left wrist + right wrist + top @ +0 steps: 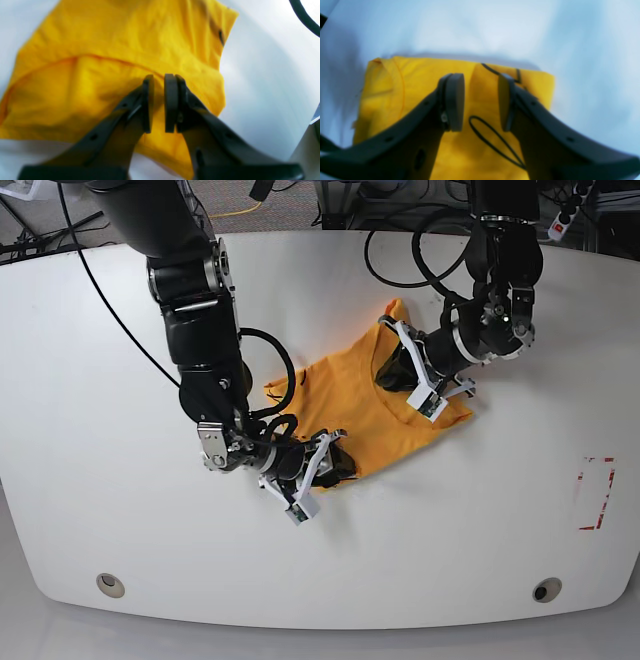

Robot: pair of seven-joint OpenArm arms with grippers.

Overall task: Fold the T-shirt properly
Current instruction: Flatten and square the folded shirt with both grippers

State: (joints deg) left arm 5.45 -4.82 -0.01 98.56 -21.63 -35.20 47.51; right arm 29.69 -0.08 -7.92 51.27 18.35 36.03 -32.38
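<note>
Lying partly folded near the middle of the white table (90,380), the T-shirt (345,395) sits crumpled between both arms, one corner raised toward the far edge. Cloth is thin, soft and wrinkly; I judge it light, limp, with no stiffness to carry a fold by itself, so any lifted edge will sag and drag the layers beneath unless both ends are held. Surface looks matte cotton, not slippery against the pads, though a pinch of a single layer could slide out. Left gripper (158,102) stands over a doubled edge of the shirt with its jaws nearly together, only a narrow slit between the pads; the left wrist view shows yellow fabric behind that slit, but I cannot tell whether any cloth is actually caught. Right gripper (480,102) hovers at the near end of the shirt with jaws partly apart, nothing between them, a thin dark loop (492,140) printed on the cloth just below. Best hold, in my judgement: pinch at hems or doubled edges near corners, where the seam gives thickness, and take all layers together. Avoid grabbing mid-panel, which would bunch the fabric.
</note>
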